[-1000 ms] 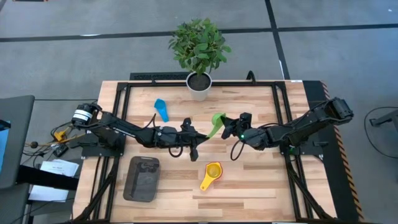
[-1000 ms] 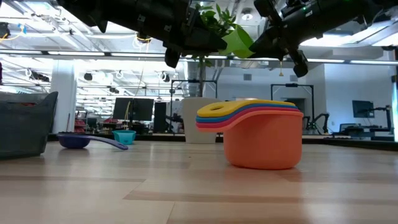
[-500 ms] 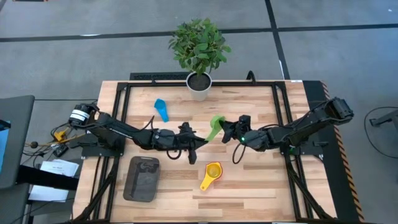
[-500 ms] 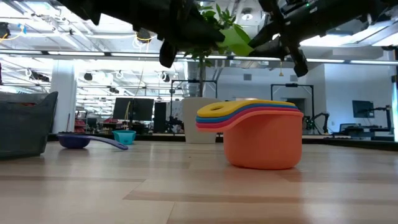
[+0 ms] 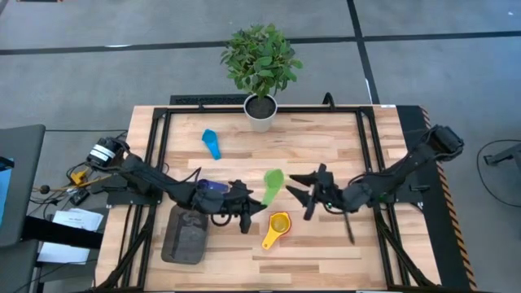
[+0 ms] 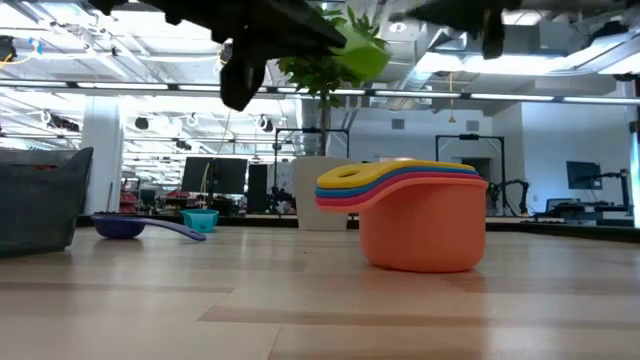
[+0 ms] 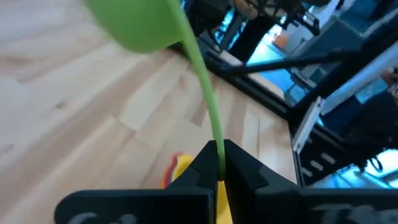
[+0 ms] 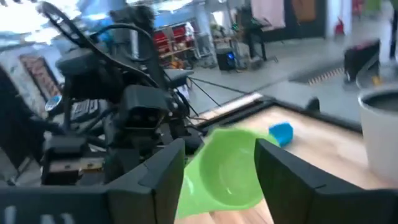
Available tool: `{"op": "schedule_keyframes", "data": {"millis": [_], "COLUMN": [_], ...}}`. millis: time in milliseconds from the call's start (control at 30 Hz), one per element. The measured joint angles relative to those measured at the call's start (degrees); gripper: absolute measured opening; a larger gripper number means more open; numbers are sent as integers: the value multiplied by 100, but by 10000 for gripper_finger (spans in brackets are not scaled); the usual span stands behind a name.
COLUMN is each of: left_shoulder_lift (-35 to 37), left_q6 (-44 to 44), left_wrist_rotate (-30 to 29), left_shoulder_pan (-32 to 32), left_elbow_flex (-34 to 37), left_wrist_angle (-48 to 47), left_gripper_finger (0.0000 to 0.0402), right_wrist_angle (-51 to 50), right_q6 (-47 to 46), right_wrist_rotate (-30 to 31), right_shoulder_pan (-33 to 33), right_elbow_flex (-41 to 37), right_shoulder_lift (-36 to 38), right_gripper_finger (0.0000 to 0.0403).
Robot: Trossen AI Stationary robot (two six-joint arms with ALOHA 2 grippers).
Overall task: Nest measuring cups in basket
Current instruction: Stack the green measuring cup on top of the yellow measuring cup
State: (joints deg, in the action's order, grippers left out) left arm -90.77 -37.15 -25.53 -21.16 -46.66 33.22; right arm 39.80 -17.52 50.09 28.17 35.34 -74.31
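While no brand, label or readable writing shows anywhere, the nearest thing on the wooden table [image 5: 326,244] is a nested stack of measuring cups [image 6: 415,215], orange at the bottom with red, blue and yellow rims layered above; from overhead its yellow top cup and handle can be seen, with a red edge below. Beside it to the left lies the dark grey basket [image 5: 186,233], partly covered by the left arm, its contents hard to make out. Just above the stack, in the air, the left gripper [image 5: 247,210] is clamped on the thin handle of the green cup [image 5: 273,182], fingers pinched tight around it in the left wrist view. Facing it from the right, the right gripper [image 5: 303,190] hangs with its fingers spread apart and empty, the green bowl just beyond their tips. A dark blue cup [image 5: 208,186] sits half hidden behind the left arm. Farther back a light blue cup [image 5: 212,144] lies alone, and at the far edge stands a white pot with a leafy plant [image 5: 260,69].
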Motion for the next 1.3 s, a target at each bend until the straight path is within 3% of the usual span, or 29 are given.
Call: {"op": "schedule_keyframes", "data": {"millis": [233, 500, 800, 1300], "left_shoulder_lift": [-3, -385, -1437, -1441], "left_q6": [-262, -1061, -1703, -2032], "left_wrist_rotate": [-68, 383, 769, 1619], "left_shoulder_pan": [-416, -917, -1003, -744], "left_elbow_flex": [-3, -5, -5, -8], "left_wrist_angle": [50, 140, 1648, 948], "left_gripper_finger": [0, 0, 0, 0], "right_wrist_angle": [-18, -21, -134, -212], "right_q6": [1107, 1289, 805, 554], "right_wrist_rotate": [77, 102, 79, 70], "right_shoulder_pan": [373, 348, -32, -95], "right_elbow_flex": [0, 0, -5, -5], "right_shoulder_lift": [456, 820, 749, 746], "right_gripper_finger": [235, 234, 235, 234]}}
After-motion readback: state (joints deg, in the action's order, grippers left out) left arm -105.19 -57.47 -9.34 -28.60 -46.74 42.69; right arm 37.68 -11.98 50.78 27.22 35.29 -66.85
